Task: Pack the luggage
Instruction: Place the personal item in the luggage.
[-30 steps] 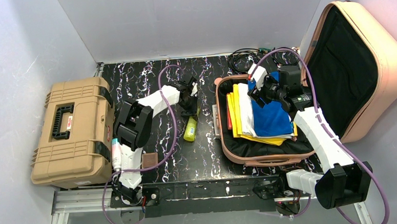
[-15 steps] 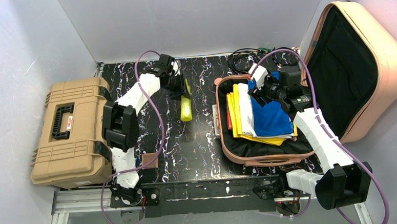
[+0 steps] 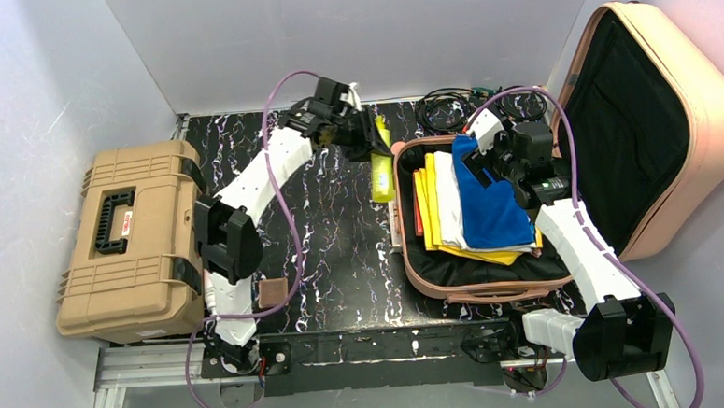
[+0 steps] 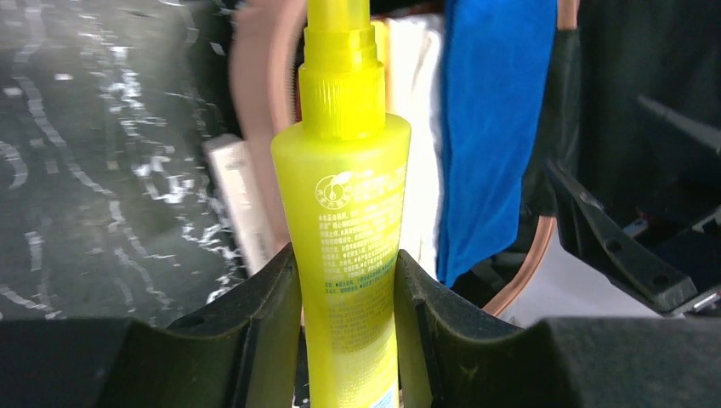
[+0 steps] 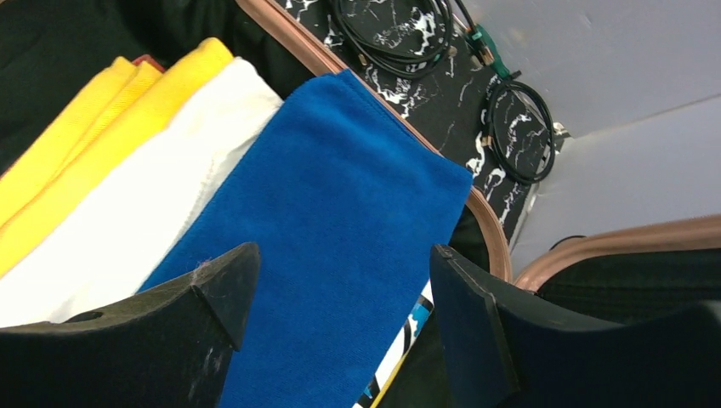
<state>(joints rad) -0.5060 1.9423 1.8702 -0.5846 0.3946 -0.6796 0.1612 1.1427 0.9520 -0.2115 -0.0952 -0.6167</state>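
The luggage (image 3: pixel 456 284) lies open at the right, its peach-pink lid (image 3: pixel 708 102) leaning back. Inside it sit folded yellow (image 5: pixel 102 110), white (image 5: pixel 144 229) and blue cloths (image 3: pixel 491 211). My left gripper (image 3: pixel 366 140) is shut on a yellow spray bottle (image 3: pixel 381 170) and holds it in the air beside the case's left rim. In the left wrist view the bottle (image 4: pixel 344 195) fills the gap of the gripper (image 4: pixel 344 289), with the blue cloth (image 4: pixel 493 127) beyond. My right gripper (image 5: pixel 344 263) hangs open over the blue cloth (image 5: pixel 340 212), holding nothing.
A tan toolbox (image 3: pixel 131 239) with a black handle stands at the left edge. Coiled black cables (image 3: pixel 447 111) lie behind the case and show again as cables (image 5: pixel 519 127) in the right wrist view. A small brown block (image 3: pixel 272 292) sits near the left arm's base.
The left arm has lifted the yellow bottle off the table's middle and carried it back and right to the case's rim. The right gripper's jaws have widened, and it has shifted slightly sideways.
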